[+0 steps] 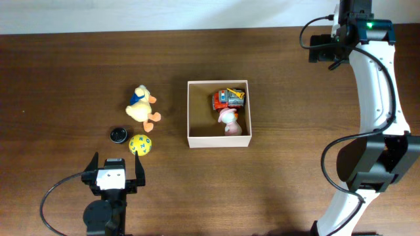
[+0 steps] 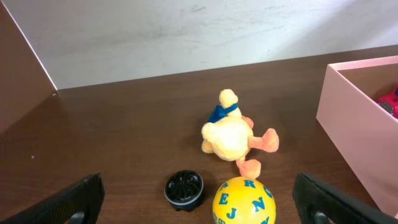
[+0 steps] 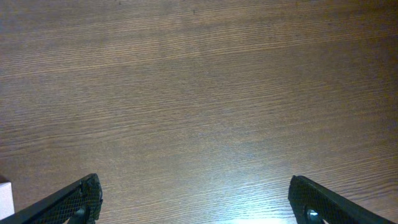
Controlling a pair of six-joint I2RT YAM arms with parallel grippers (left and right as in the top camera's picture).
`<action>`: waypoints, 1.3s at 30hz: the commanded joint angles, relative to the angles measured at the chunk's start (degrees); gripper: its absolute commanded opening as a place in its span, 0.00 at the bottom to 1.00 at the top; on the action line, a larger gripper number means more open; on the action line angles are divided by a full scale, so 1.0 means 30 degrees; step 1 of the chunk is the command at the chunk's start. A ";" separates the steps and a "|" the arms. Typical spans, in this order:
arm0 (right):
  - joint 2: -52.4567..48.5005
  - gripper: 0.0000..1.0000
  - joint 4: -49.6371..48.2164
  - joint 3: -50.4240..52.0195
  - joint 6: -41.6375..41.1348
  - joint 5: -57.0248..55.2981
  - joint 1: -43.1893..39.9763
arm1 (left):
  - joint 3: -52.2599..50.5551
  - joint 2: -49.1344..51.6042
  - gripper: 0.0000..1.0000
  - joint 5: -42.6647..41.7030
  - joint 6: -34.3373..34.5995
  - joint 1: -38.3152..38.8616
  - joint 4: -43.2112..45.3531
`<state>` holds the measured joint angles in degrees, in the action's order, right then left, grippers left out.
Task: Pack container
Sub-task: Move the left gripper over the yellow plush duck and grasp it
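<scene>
— Where is the container (image 1: 201, 115) sitting?
— Around the middle of the bench (image 1: 59, 72), a little towards the right edge. It lies flat with its open top facing up.
— Which way does its long axis run?
— It has none to speak of, since it is square. Its walls run parallel to the bench edges. A red toy truck (image 1: 228, 99) and a pink plush (image 1: 229, 122) lie inside, against the right wall.
— And the left arm?
— It is low at the near edge, left of the middle, and points towards the far edge. The left pincer (image 1: 115, 164) is spread wide with nothing between its fingers. A lettered yellow ball (image 1: 140, 145) and a black cap (image 1: 118, 135) sit just ahead of it, and a yellow duck (image 1: 141, 105) lies beyond them.
— The right arm?
— It rises by the near right corner and arches up to the far right corner. The right pincer (image 3: 196, 211) is spread wide too, looking down on bare wood, well apart from the container.
</scene>
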<state>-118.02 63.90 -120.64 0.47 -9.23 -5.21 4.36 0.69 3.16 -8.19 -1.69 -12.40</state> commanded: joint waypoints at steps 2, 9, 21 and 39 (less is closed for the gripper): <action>0.0838 0.99 0.0000 -0.0386 0.0117 -0.0291 -0.0036 | -0.0197 -0.0131 0.99 -0.0219 -0.0379 -0.0117 0.0073; 0.0838 0.99 0.0000 -0.0386 0.0117 -0.0291 -0.0036 | -0.0189 -0.0131 0.99 -0.0153 -0.0539 -0.0117 0.1260; 0.0838 0.99 0.0000 -0.0386 0.0117 -0.0291 -0.0036 | 0.7577 0.6025 0.99 -0.0124 -0.0175 -0.0117 0.0095; 0.0838 0.99 0.0000 -0.0386 0.0117 -0.0291 -0.0036 | 2.6250 2.9062 0.99 -0.5209 -0.0583 -0.0117 -0.8896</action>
<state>-117.91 63.90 -120.73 0.56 -9.23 -5.21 81.52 83.74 -8.69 -10.66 -1.76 -40.66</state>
